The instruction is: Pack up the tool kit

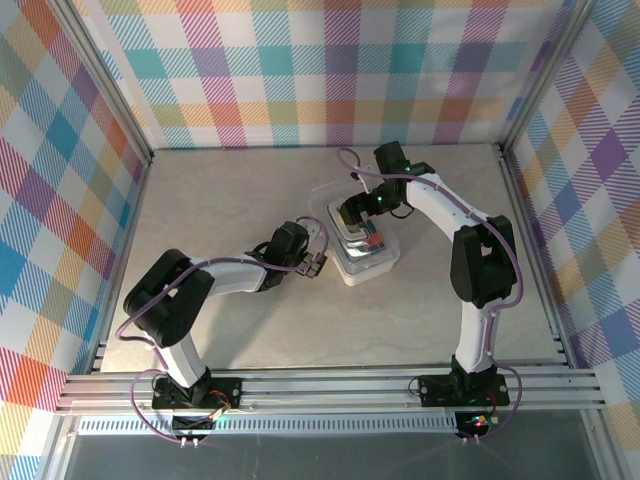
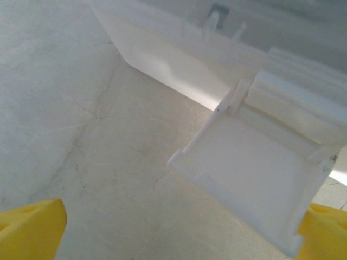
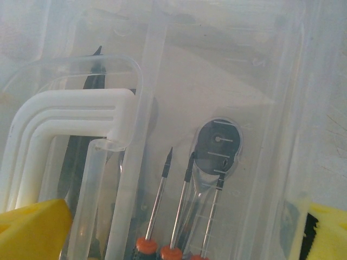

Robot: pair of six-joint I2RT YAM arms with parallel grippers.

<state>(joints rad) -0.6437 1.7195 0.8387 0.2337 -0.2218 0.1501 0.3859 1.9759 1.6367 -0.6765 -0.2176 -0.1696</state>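
Over the case [image 1: 375,262], screwdrivers [image 3: 171,252] under plastic, right pincer [image 3: 179,238] released; left pincer [image 2: 176,233] likewise.

From above the light is even and diffuse; the surface [image 1: 250,330] is pale and bright, with only faint, soft-edged shadows under the arms; the frame rails bow slightly at 6 o'clock, a mild wide-angle distortion. The left wrist view is washed out and low in contrast; a bright glare patch sits on the case [image 2: 179,76] toward 12 o'clock; the yellow fingers [image 2: 30,230] of the left end effector [image 2: 179,230] are blurred at 7 and 5 o'clock. The right wrist view is hazy through translucent plastic; the screwdrivers [image 3: 176,206] are fairly sharp; the fingers [image 3: 32,230] of the right end effector [image 3: 179,233] are out of focus; the 3 o'clock edge is evenly grey.
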